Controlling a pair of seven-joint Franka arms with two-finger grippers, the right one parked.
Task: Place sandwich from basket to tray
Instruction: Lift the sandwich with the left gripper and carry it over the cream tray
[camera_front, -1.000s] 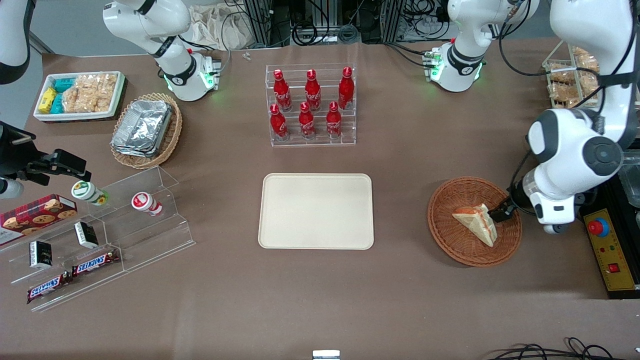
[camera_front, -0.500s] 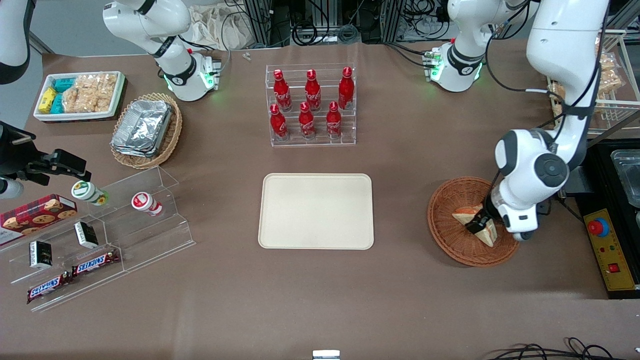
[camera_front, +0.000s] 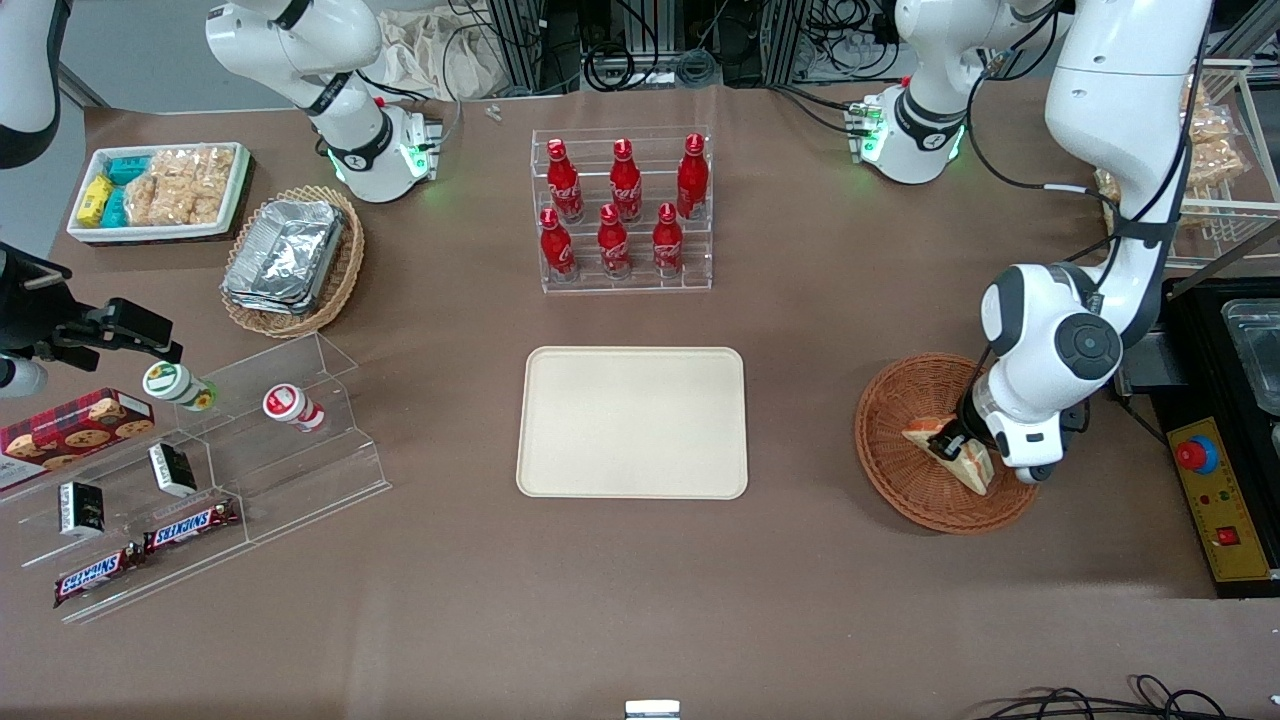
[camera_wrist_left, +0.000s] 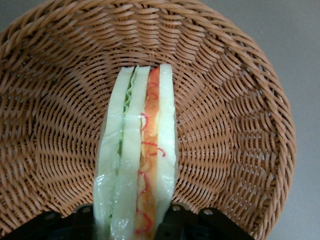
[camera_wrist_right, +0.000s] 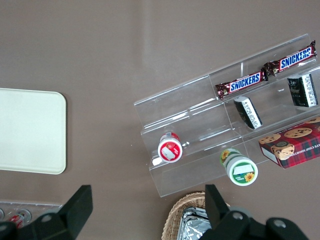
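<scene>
Sandwich (camera_front: 950, 452) w/ red+green filling sits in basket (camera_front: 900, 480), gripper (camera_front: 950, 443) down on it w/ fingers either side of the wedge, grip closure can't tell, not lifted yet; carry to tray (camera_front: 632, 421) near basket left.

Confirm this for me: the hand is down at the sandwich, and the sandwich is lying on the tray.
Not quite. The hand is down at the sandwich, but the sandwich lies in the basket, not on the tray. The front view shows this, and the left wrist view shows wicker all around it.
</scene>
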